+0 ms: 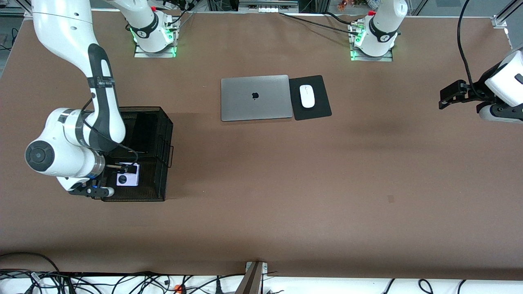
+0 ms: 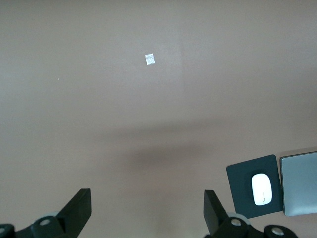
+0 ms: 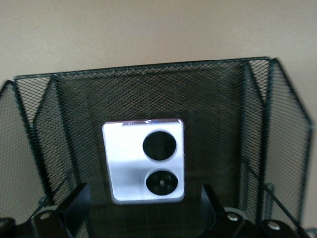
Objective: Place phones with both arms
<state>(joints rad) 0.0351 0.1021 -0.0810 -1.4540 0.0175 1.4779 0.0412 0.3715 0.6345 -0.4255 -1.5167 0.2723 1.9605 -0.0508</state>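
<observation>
The lilac-white flip phone [image 1: 128, 179] with two black lenses lies flat in a black mesh basket [image 1: 164, 134] at the right arm's end of the table. In the right wrist view the phone [image 3: 143, 161] lies on the basket floor. My right gripper [image 1: 122, 161] hangs over the basket just above the phone, its fingers [image 3: 77, 198] wide apart and holding nothing. My left gripper [image 1: 445, 98] is up over bare table at the left arm's end, open and empty [image 2: 146, 196]. I cannot make out the two black phones; the basket's farther part is dark.
A closed grey laptop [image 1: 256, 98] lies mid-table toward the bases, with a white mouse [image 1: 307, 96] on a black pad [image 1: 320, 111] beside it. Both also show in the left wrist view, mouse [image 2: 262, 189] and laptop [image 2: 299, 183]. Cables run along the table's near edge.
</observation>
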